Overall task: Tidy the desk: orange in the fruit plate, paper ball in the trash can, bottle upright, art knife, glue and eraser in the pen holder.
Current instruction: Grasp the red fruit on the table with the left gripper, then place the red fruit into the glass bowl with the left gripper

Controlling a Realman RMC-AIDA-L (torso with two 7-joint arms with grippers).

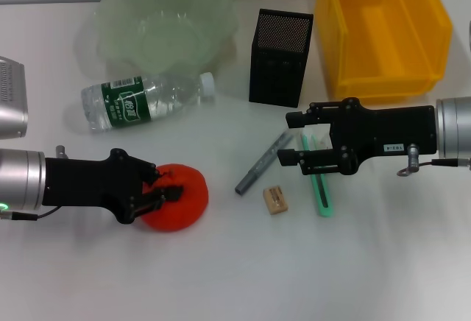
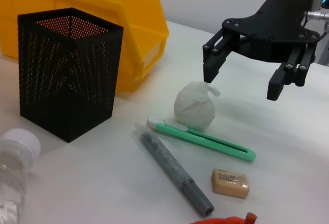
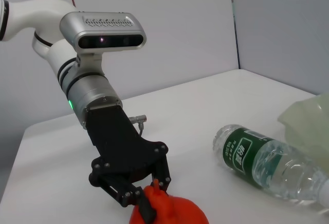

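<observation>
**On the white bench: orange gripped, paper ball under open fingers**

From the head camera, the left end effector [image 1: 163, 192] is clamped on the round red-orange orange [image 1: 180, 197] at the near left of the white bench [image 1: 221, 277]. Behind it lies the clear plastic bottle [image 1: 143, 99] on its side, before the translucent pale-green scalloped fruit plate [image 1: 165, 23]. The black mesh pen holder [image 1: 280, 56] stands beside the yellow rectangular trash can [image 1: 383, 26].

Left wrist camera: the right end effector [image 2: 241, 82] hovers spread open over the crumpled off-white paper ball [image 2: 194, 106], beside the green art knife [image 2: 203, 137], grey glue stick [image 2: 175, 170] and tan eraser [image 2: 230, 183].

Right wrist camera: the left end effector's fingers [image 3: 146, 203] grip the orange.
</observation>
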